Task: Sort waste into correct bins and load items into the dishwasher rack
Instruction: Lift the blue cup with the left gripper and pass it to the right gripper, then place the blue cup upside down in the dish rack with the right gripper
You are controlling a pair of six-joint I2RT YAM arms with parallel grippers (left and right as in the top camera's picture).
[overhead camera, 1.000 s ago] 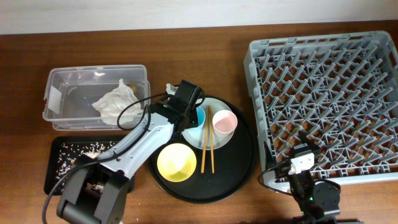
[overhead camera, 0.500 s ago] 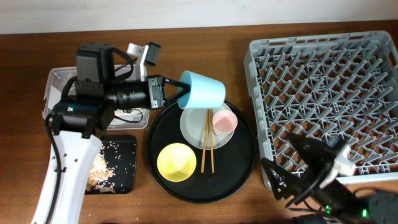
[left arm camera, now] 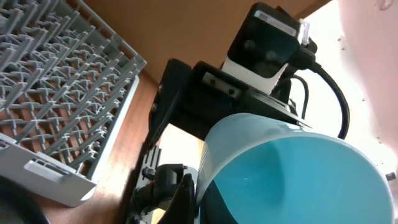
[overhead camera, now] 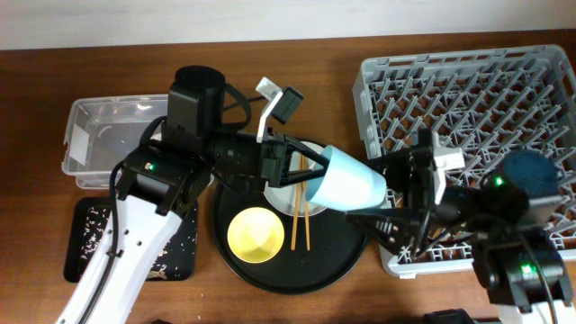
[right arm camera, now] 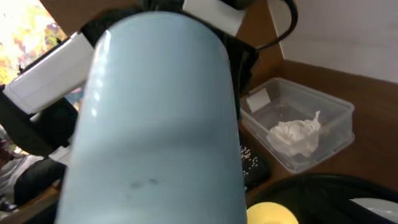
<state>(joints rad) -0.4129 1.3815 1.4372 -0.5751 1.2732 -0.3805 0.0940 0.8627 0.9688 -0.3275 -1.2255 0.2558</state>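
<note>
Overhead: pale blue cup [overhead camera: 353, 186] held sideways, rim pinched by left gripper [overhead camera: 304, 176], base between spread fingers of right gripper [overhead camera: 389, 193]. Left wrist view shows its teal inside.

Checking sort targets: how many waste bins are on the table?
2. The clear rectangular plastic tub sits at the table's far left. The shallow black rectangular tray lies beside it, nearer the robot, partly under the left arm. No others show.

The light blue cup [overhead camera: 351, 187] hangs before the dishwasher rack [overhead camera: 486, 99], whose far rows lie open.
</note>
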